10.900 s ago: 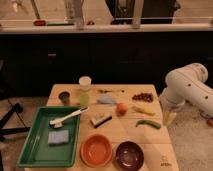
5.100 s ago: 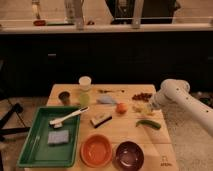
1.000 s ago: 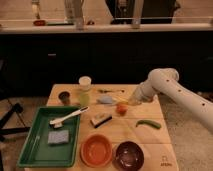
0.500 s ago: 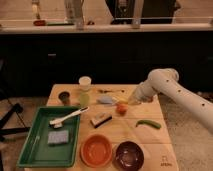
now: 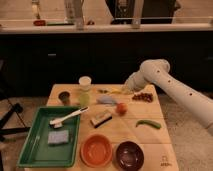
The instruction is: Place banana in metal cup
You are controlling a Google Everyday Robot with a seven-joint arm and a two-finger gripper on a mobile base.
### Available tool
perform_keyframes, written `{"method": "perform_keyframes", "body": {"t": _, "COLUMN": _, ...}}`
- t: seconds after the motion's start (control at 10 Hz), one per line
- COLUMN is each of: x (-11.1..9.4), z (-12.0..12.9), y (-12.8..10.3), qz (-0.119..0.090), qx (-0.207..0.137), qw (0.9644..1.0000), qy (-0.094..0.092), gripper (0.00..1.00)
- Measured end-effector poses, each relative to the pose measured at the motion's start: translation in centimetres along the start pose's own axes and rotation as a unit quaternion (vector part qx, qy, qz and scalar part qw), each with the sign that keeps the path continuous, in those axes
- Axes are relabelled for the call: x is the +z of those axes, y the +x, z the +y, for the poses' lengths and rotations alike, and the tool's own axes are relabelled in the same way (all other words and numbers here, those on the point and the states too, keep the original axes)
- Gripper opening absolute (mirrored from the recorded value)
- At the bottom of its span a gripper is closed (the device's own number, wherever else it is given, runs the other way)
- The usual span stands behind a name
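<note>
Shifted back from the orange fruit (image 5: 121, 108), the closed end effector (image 5: 126, 89) is well above the rear of the tabletop (image 5: 150, 145), holding the banana (image 5: 116, 91). The metal cup (image 5: 64, 96) stands well apart, at the left.

Matt wood table (image 5: 150, 141), dull metal cup (image 5: 64, 97), glossy green plastic tray (image 5: 31, 144), smooth white arm (image 5: 172, 86)'s pincer (image 5: 128, 88) holding banana (image 5: 116, 91)

claw (image 5: 126, 89): closed, well above far side of counter (image 5: 155, 142), tips blurred
banana (image 5: 115, 91): right end hidden by claw; gripped there
arm (image 5: 192, 102): cut off at right edge
</note>
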Motion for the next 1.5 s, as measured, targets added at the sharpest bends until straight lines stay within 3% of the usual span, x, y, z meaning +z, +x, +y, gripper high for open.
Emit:
{"method": "perform_keyframes", "body": {"t": 0.5, "x": 3.2, "z": 0.0, "y": -6.0, "qz": -0.016, "qx": -0.063, "qw": 0.9979, "qy": -0.005, "gripper": 0.00}}
{"method": "perform_keyframes", "body": {"t": 1.0, "x": 5.3, "z": -0.4, "y": -9.4, "qz": -0.028, "qx": -0.116, "qw": 0.9929, "qy": -0.005, "gripper": 0.00}}
{"method": "perform_keyframes", "body": {"t": 1.5, "x": 6.9, "z": 0.1, "y": -12.1, "qz": -0.040, "qx": -0.146, "qw": 0.9884, "qy": -0.018, "gripper": 0.00}}
